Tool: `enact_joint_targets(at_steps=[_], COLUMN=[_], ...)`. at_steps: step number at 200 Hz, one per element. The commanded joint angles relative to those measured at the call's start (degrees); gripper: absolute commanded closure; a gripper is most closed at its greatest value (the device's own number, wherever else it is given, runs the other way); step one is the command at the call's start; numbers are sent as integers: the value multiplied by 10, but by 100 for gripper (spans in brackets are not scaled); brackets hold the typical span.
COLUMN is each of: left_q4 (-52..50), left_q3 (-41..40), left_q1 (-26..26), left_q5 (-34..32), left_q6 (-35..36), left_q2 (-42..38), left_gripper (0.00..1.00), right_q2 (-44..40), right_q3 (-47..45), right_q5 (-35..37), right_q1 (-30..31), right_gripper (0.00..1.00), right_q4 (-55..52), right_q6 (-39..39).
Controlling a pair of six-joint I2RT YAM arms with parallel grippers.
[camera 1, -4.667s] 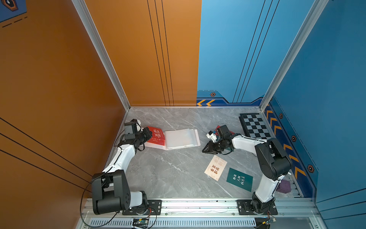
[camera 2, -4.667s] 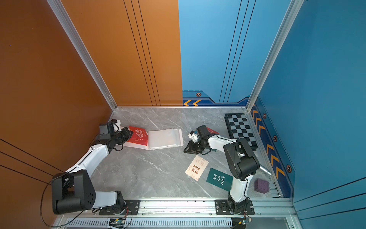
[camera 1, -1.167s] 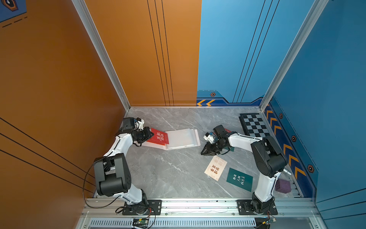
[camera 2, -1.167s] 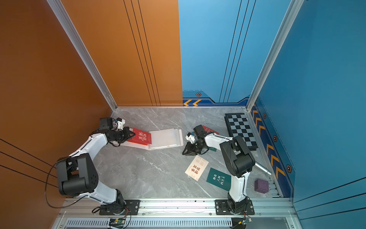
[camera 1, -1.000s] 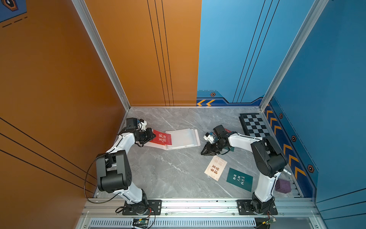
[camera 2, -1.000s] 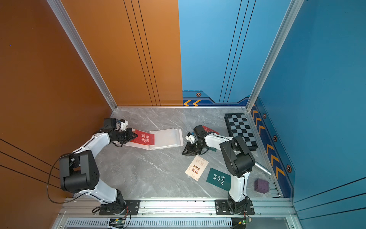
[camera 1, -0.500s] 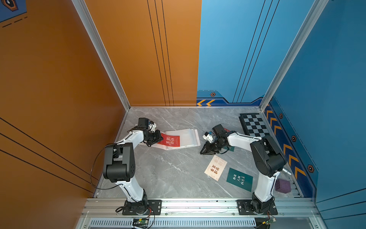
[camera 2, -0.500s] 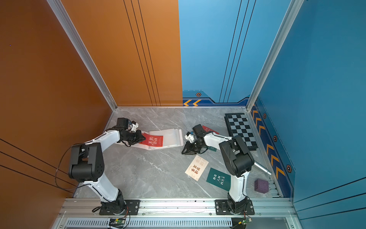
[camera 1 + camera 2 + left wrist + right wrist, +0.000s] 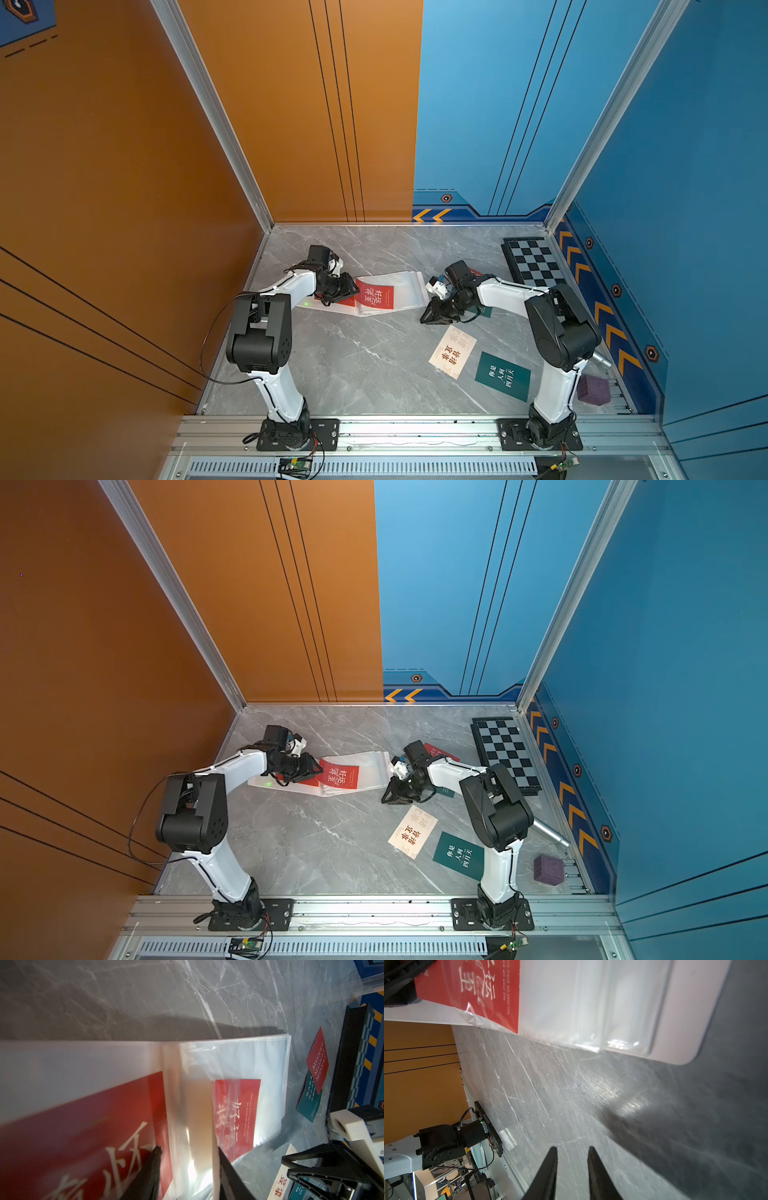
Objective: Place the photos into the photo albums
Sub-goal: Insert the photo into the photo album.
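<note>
On the glossy clear-sleeved album (image 9: 409, 286) lies a flat red card (image 9: 374, 296); left hand (image 9: 188, 1147) and right hand (image 9: 572, 1147) stand parted.

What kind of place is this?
Probably a robot lab booth, not a house: a left arm and right arm bolted to a metal rail, with an orange wall and blue wall boxing in the table.
</note>
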Motion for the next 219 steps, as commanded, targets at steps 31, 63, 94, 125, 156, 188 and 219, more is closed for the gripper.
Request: enact_joint_targets(at_steps=[31,63,94,125,156,188,219], left_q4=[-52,-56,-55,-55,-55,-54,-50], left_q3=[14,15,19,15,12,12,8], left_q1=[0,-1,-2,-9,-12,-13,-15], left_q5=[-24,-14,15,9,9,8,10], left_q6=[26,29,22,24,24,24,22], left_q2=[-56,-73,-51,-35,-23,-14,-15], left_gripper=[45,30,31,31,31,31,31], right_q2=[0,5,4,0,25,90,162], right_q3=[8,11,10,20,59,156,210], right_q5=[8,8,10,19,17,21,43], right_q1=[2,5,6,10,40,94,120], right_gripper=[72,72,72,72,75,76,77], right_q4=[-18,-18,-17,5,104,172,248], right_q6=[-11,-11,-13,8,89,146,211])
